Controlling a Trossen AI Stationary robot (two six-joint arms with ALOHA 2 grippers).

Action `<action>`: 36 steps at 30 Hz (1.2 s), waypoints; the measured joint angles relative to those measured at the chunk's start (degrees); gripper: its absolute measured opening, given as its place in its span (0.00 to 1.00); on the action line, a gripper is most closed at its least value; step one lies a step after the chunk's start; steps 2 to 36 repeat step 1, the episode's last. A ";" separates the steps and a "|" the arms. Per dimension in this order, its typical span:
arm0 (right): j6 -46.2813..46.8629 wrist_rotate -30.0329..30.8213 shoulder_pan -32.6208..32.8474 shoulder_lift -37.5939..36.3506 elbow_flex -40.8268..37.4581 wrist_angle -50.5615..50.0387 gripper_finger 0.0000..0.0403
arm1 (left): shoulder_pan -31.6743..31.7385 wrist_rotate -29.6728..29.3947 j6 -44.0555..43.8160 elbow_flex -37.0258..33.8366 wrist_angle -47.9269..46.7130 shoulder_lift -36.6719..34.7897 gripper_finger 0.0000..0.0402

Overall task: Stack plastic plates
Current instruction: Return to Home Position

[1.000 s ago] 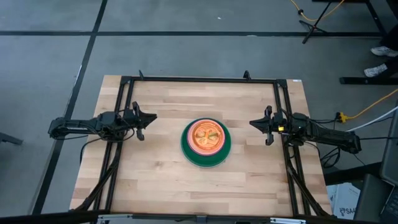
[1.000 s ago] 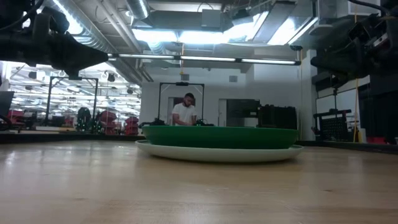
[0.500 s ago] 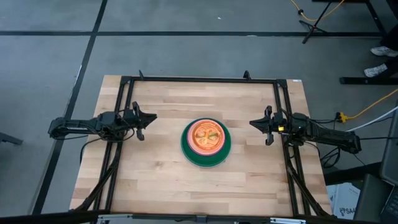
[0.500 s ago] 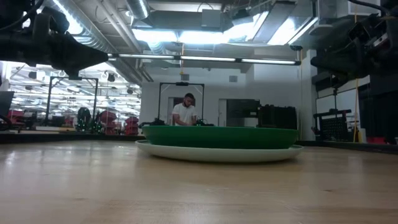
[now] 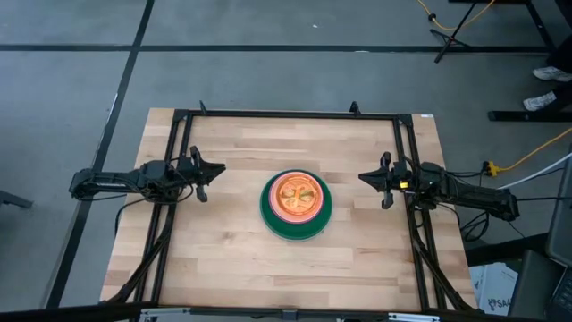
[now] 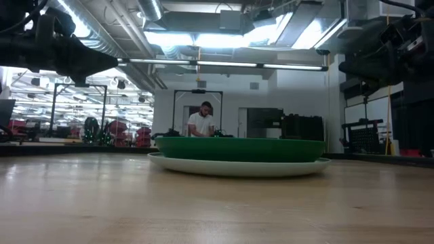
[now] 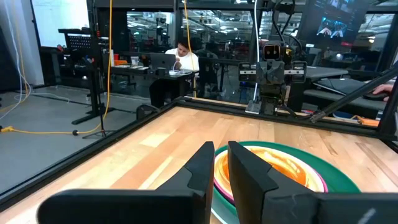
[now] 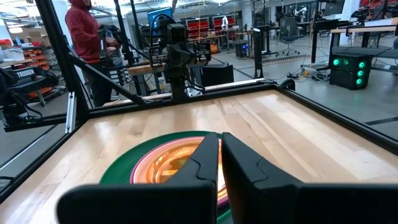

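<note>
The plastic plates stand as one stack (image 5: 296,204) in the middle of the wooden table. The large dark green plate (image 6: 237,148) rests on a pale blue one (image 6: 237,167), which lies on the table. Inside the green plate sit a magenta rim (image 7: 219,186), a peach plate and small orange plates (image 5: 297,197) on top. My left gripper (image 5: 220,167) is shut and hovers left of the stack, pointing at it; it also shows in its wrist view (image 7: 221,149). My right gripper (image 5: 362,176) is shut and hovers right of the stack, pointing at it (image 8: 219,138).
A black rail frame (image 5: 286,114) runs along the table's far, left and right edges. Bare wood (image 5: 268,259) lies between the stack and the near edge. People (image 8: 84,37) are in the room beyond the table.
</note>
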 joint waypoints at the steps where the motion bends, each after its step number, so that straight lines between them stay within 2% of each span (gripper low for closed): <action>1: 0.02 0.00 0.00 0.00 0.00 0.02 0.04 | -0.01 0.00 0.01 0.00 0.00 0.00 0.10; 36: 0.02 0.00 0.00 0.00 0.00 0.02 0.04 | -0.01 0.00 0.01 0.00 0.00 0.00 0.10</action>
